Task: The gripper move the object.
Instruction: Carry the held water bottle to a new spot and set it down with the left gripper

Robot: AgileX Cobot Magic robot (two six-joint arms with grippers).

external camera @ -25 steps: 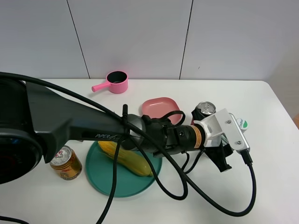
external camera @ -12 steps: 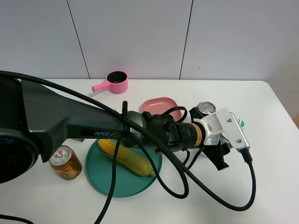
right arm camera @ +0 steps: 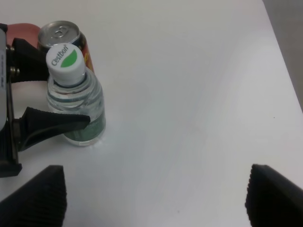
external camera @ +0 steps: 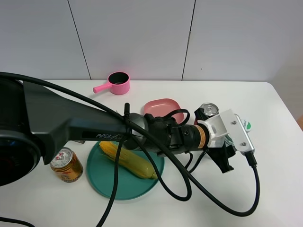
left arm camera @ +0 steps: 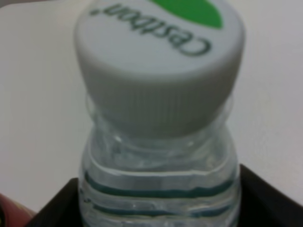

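Left pincer (right arm camera: 65, 93) is across the midline, 2 fingers straddling the bottle (right arm camera: 78, 101), 1 each side, tight against the body just under the shoulder. I can't tell if the pads are loading it or only alongside. The bottle stands upright on the right part of the table (right arm camera: 189, 94). The red can (right arm camera: 60, 33) is just behind it, touching or nearly, can't tell which. Right pincer (right arm camera: 154, 198) is wide open and empty, over bare table beside the bottle.

Failure modes as I judge them:
1. Thin clear wall. Too little squeeze and it slips on lift. Too much and it buckles and squirts out.
2. The hold looks near the fingertips, not deep in the jaws. A fast swing could pivot the bottle out.
3. My far finger sits right by the can. Any sideways drag before lifting clear likely tips it toward the pink dish (external camera: 163, 108).
4. My cables (external camera: 113, 189) hang low over the teal plate (external camera: 102, 182) and corn (external camera: 130, 161). A pull-back could snag them.
5. The right arm is probably close, so the lift path must stay clear of it.
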